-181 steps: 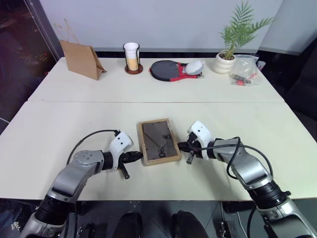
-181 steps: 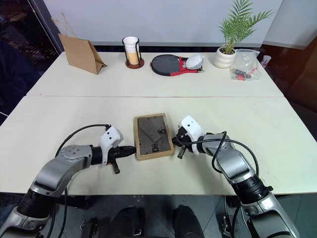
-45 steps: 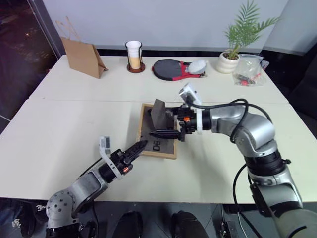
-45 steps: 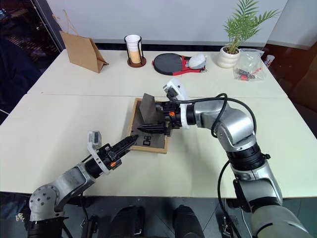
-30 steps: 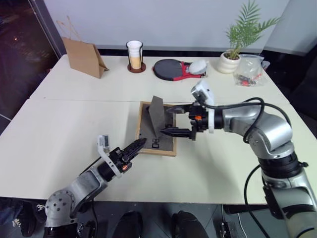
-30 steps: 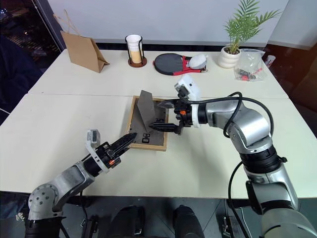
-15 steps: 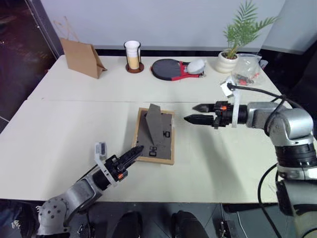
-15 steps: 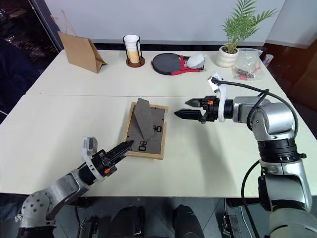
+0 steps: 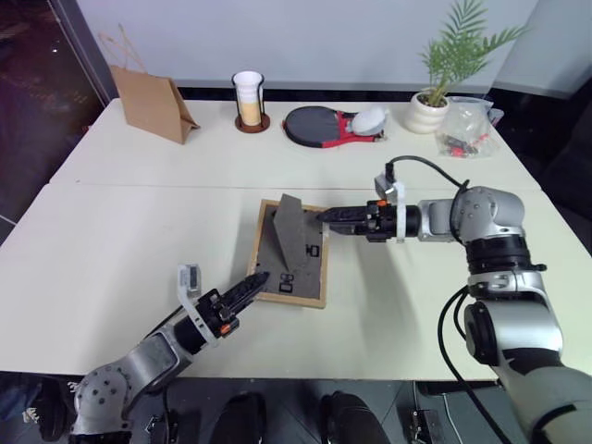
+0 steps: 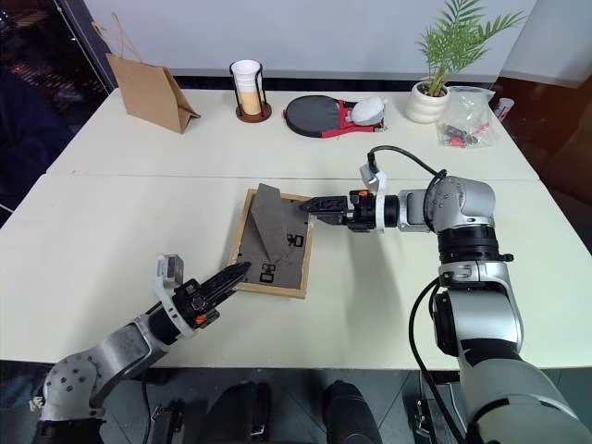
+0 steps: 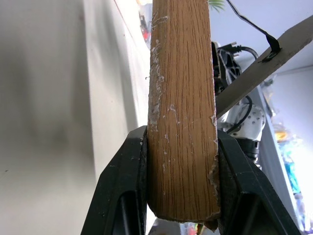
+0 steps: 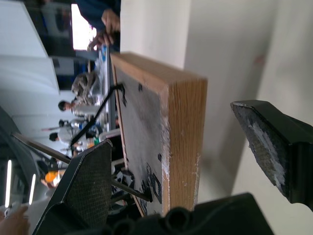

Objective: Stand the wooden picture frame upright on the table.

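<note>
The wooden picture frame is held face down above the table, dark back panel up, its fold-out stand raised. My left gripper is shut on the frame's near-left corner; in the left wrist view both black fingers press the light wood. My right gripper is open at the frame's far right edge. In the right wrist view that wooden edge stands between its spread fingers, with a gap on one side.
Along the far side stand a brown paper bag, a cup in a holder, a black paddle, a potted plant and a clear plastic bag. A seam crosses the table behind the frame.
My right gripper drew back from the stand, rolled, and has come in to the frame's far right edge. The left gripper keeps its hold on the near corner.
</note>
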Robot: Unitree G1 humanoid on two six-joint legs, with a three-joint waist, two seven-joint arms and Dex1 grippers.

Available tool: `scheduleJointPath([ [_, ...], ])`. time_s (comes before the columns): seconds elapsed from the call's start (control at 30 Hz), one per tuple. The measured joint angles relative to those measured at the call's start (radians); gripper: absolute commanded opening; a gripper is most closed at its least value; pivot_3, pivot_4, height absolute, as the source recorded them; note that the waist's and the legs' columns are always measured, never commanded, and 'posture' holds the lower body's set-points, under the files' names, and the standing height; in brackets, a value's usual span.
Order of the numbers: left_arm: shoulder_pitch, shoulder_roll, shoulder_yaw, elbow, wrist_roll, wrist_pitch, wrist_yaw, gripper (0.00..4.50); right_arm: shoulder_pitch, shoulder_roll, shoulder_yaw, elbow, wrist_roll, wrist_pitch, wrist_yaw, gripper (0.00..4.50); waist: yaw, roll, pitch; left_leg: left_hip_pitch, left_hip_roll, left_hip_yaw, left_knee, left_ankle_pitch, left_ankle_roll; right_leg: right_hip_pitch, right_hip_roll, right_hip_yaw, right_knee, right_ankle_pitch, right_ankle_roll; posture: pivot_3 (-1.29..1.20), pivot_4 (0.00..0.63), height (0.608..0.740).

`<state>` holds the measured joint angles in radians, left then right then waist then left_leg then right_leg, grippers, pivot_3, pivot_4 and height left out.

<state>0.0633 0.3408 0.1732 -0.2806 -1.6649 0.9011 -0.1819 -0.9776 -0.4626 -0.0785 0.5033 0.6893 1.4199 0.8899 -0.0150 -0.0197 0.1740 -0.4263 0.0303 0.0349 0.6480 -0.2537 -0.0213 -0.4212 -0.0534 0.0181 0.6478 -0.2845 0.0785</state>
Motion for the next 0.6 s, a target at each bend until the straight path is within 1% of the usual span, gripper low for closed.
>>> scheduleJointPath([
  [0.1,-0.001,-0.009,-0.002,-0.019,-0.004,-0.012,0.029,1.08,0.000,0.010,0.020,-0.001,-0.001,-0.009,0.001,4.48,0.000,0.000,0.000,0.000,0.000,0.000,0.000,0.000,0.000,0.000,0.001,0.000,0.000,0.000,0.000,0.00,0.150,0.740],
  [0.2,-0.007,-0.010,-0.002,-0.040,-0.027,-0.023,0.068,1.08,0.015,-0.029,0.088,-0.053,-0.043,-0.086,0.031,4.48,0.002,0.000,0.000,0.000,0.000,0.000,0.000,0.000,0.000,0.000,0.001,0.000,0.000,0.000,0.000,0.00,0.150,0.740],
  [0.23,-0.011,-0.010,-0.002,-0.045,-0.037,-0.026,0.080,1.08,0.034,-0.057,0.118,-0.092,-0.067,-0.138,0.045,4.48,0.004,0.000,0.000,0.000,0.000,0.000,0.001,0.000,0.000,0.000,0.001,0.000,0.000,0.000,0.000,0.00,0.150,0.740],
  [0.3,-0.015,-0.006,-0.005,-0.053,-0.046,-0.030,0.118,1.08,0.099,-0.152,0.178,-0.200,-0.136,-0.309,0.103,4.48,0.009,0.000,0.000,-0.001,-0.001,0.000,0.001,0.000,0.001,0.000,0.001,0.000,0.000,0.001,0.003,0.00,0.150,0.740],
  [0.37,-0.018,-0.004,-0.004,-0.060,-0.068,-0.042,0.143,1.08,0.166,-0.271,0.221,-0.293,-0.240,-0.519,0.150,4.48,0.008,0.000,0.000,-0.001,-0.001,0.000,0.001,-0.001,0.001,0.000,0.003,0.000,-0.001,0.002,0.004,0.00,0.150,0.740],
  [0.43,-0.025,-0.001,0.000,-0.075,-0.089,-0.059,0.159,1.08,0.212,-0.346,0.225,-0.338,-0.307,-0.662,0.185,4.48,0.002,0.000,0.000,-0.001,0.000,0.001,0.002,-0.001,0.001,0.000,0.004,0.001,0.000,0.002,0.004,0.00,0.150,0.740],
  [0.5,-0.037,-0.001,-0.003,-0.090,-0.107,-0.066,0.180,1.08,0.245,-0.380,0.213,-0.382,-0.324,-0.756,0.225,4.48,-0.007,0.000,0.000,0.001,0.002,0.002,0.002,0.000,0.001,0.000,0.007,0.004,0.000,0.002,0.005,0.00,0.150,0.740],
  [0.57,-0.048,-0.001,-0.013,-0.102,-0.124,-0.072,0.200,1.08,0.263,-0.380,0.192,-0.422,-0.354,-0.881,0.221,4.48,-0.012,0.000,0.000,0.004,0.002,0.002,0.002,0.000,0.000,0.001,0.009,0.005,0.003,0.002,0.005,0.00,0.150,0.740],
  [0.6,-0.051,-0.001,-0.020,-0.108,-0.133,-0.079,0.212,1.08,0.274,-0.380,0.196,-0.430,-0.423,-1.035,0.186,4.48,-0.011,0.000,0.000,0.004,0.002,0.002,0.001,0.001,-0.001,0.001,0.010,0.005,0.003,0.002,0.005,0.00,0.150,0.740],
])
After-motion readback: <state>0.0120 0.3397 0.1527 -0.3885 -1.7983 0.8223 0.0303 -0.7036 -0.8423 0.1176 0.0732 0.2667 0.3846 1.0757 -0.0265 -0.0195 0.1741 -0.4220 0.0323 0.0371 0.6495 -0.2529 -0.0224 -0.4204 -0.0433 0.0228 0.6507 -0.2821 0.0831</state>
